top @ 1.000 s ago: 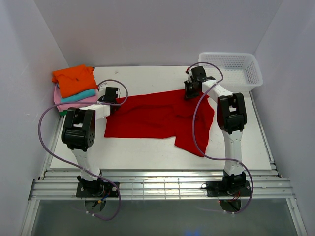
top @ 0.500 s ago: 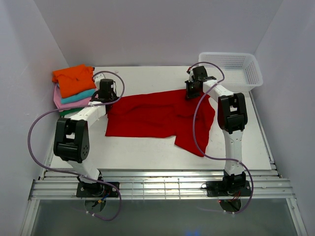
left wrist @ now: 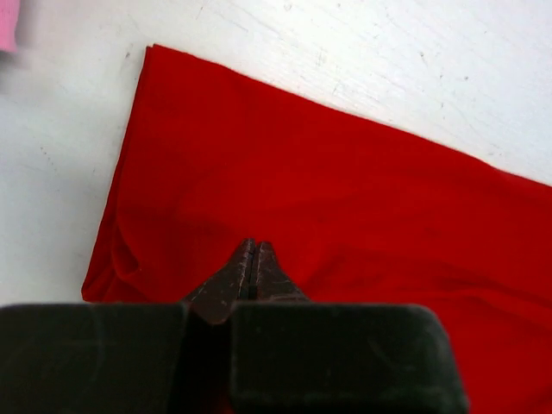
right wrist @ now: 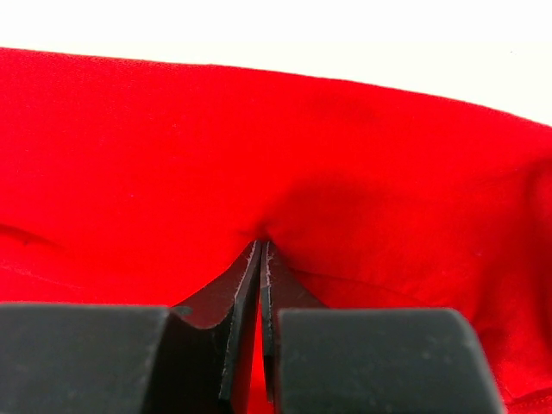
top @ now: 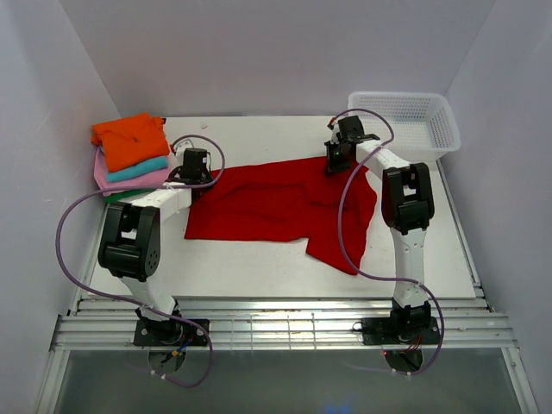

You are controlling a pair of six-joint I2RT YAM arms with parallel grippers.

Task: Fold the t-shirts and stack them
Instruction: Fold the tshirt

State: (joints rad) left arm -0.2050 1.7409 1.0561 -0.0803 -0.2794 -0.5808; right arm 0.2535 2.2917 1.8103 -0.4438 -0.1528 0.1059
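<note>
You're mid-fold: your left end effector [left wrist: 253,255] is shut above the bright red cloth t-shirt [top: 267,205] and your right end effector is pinched shut on it. Next, I'd judge, lift evenly and fold it nearward.

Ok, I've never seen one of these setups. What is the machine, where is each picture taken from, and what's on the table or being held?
Two robot arms are bolted at the near edge of a white table: the left arm and the right arm. Each ends in a two-finger pincer. The wide picture comes from a fixed camera above and behind them. The two close-ups come from cameras on the wrists, looking along the fingers. A red t-shirt lies spread on the table. At the far left sits a stack of folded t-shirts, orange on top. At the far right is a white mesh basket. The left pincer and the right pincer are both shut, and the right one appears to pinch the red cloth near its far edge.
</note>
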